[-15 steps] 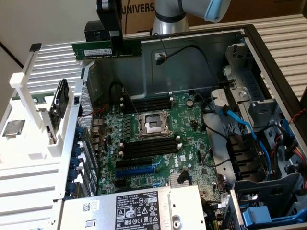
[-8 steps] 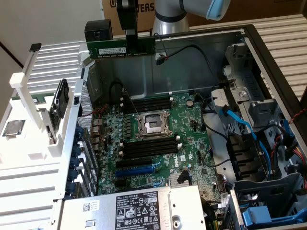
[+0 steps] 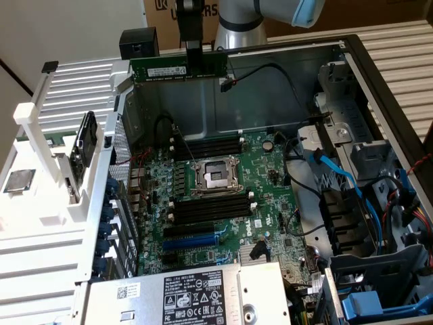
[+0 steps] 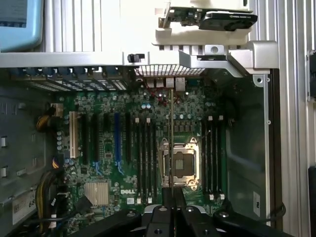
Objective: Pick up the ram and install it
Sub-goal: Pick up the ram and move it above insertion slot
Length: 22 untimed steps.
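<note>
My gripper (image 3: 194,55) is shut on the ram (image 3: 169,68), a long green stick with a white sticker, and holds it level above the motherboard of the open computer case. In the wrist view the ram (image 4: 171,138) appears edge-on as a thin line running out from the fingertips (image 4: 168,195), over the CPU socket (image 4: 178,163). On the motherboard (image 3: 270,203) below, empty black memory slots (image 3: 206,145) lie on one side of the CPU socket (image 3: 215,176), and more slots (image 3: 210,206) lie on the other. The ram is well above the board and touches no slot.
A white rack (image 3: 40,169) at the exterior view's left carries a silver CPU chip (image 3: 18,181) and a black card (image 3: 84,145). The power supply (image 3: 183,294) sits at the front. Blue cables (image 3: 338,176) and drive bays (image 3: 365,223) crowd the exterior view's right.
</note>
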{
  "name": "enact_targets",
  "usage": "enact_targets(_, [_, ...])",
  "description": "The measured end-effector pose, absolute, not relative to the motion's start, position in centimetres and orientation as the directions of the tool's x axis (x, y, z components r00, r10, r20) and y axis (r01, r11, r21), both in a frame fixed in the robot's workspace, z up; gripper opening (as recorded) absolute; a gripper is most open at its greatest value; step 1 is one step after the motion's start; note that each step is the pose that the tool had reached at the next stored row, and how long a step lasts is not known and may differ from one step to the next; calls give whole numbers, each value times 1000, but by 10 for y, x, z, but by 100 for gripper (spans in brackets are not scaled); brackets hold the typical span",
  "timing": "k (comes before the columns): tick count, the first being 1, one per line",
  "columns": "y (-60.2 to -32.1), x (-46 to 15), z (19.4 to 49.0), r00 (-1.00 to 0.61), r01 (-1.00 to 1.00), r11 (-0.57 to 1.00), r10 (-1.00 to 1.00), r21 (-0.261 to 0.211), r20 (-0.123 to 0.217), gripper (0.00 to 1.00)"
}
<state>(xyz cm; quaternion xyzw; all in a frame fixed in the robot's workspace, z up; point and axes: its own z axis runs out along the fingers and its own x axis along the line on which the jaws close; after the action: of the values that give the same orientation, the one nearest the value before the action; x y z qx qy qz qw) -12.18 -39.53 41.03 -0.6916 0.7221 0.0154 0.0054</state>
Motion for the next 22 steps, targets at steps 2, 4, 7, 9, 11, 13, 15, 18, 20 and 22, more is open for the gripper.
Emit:
enact_targets(2, [-395, -116, 410, -43, -999, 43, -999, 15, -30, 12])
enact_targets(4, [-397, -115, 409, -43, -999, 42, -998, 15, -42, 12])
enact_targets(7, [-400, -114, 408, -43, -999, 42, -997, 16, -57, 12])
enact_targets(9, [-401, -112, 404, -43, -999, 42, -997, 16, -66, 12])
enact_targets(11, [-401, -111, 401, -43, -999, 42, -997, 17, -66, 12])
enact_targets(13, [-401, -110, 397, -43, -999, 42, -997, 16, -66, 12])
enact_targets(15, [-400, -109, 394, -43, -999, 42, -997, 16, -65, 12])
enact_targets(18, [-399, -103, 386, -43, -999, 42, -998, 15, -54, 12])
enact_targets(20, [-399, -103, 386, -42, -999, 42, -998, 15, -52, 12])
enact_targets(22, [-399, -103, 385, -43, -999, 42, -998, 14, -44, 12])
